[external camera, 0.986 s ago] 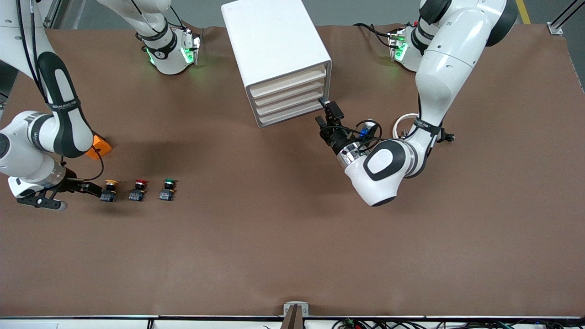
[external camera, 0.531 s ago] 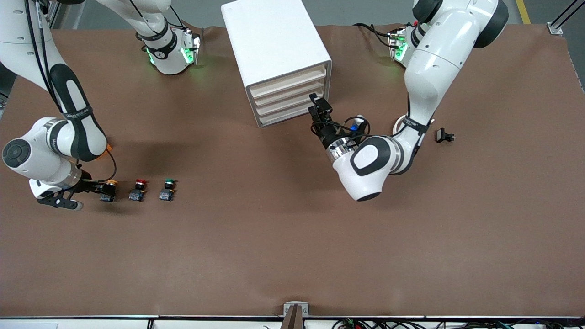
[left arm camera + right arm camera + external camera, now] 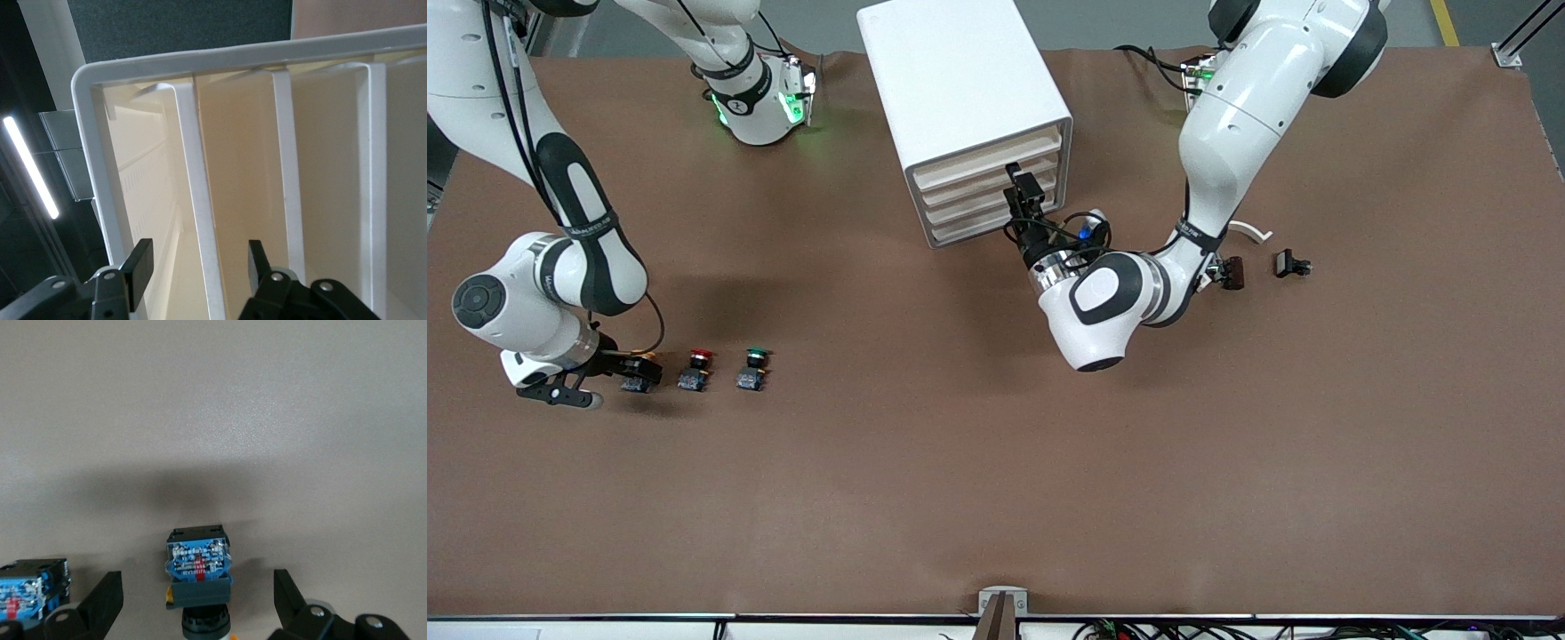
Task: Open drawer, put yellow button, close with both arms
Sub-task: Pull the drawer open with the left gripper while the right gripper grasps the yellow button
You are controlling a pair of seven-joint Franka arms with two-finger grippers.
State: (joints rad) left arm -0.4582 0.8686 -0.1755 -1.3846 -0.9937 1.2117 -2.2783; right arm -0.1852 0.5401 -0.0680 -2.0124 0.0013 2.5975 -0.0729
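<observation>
The white cabinet (image 3: 960, 80) stands near the robots' bases with all four drawers shut. The drawer (image 3: 987, 153) is the uppermost. My left gripper (image 3: 1023, 191) is open at the drawer fronts. In the left wrist view my left gripper (image 3: 197, 263) has one finger on each side of the white front lip (image 3: 193, 187) nearest the cabinet's top wall, not touching it. The yellow button (image 3: 637, 382) lies on the table at the right arm's end. My right gripper (image 3: 640, 367) is open around it. In the right wrist view the button's blue base (image 3: 197, 559) sits between the fingers of my right gripper (image 3: 197, 603).
A red button (image 3: 696, 369) and a green button (image 3: 753, 367) lie in a row beside the yellow one; the red one's base shows in the right wrist view (image 3: 30, 597). Small black parts (image 3: 1291, 263) and a white curved piece (image 3: 1249, 231) lie toward the left arm's end.
My left gripper has moved up to the cabinet's drawer fronts. My right gripper has come down until its open fingers stand around the yellow button.
</observation>
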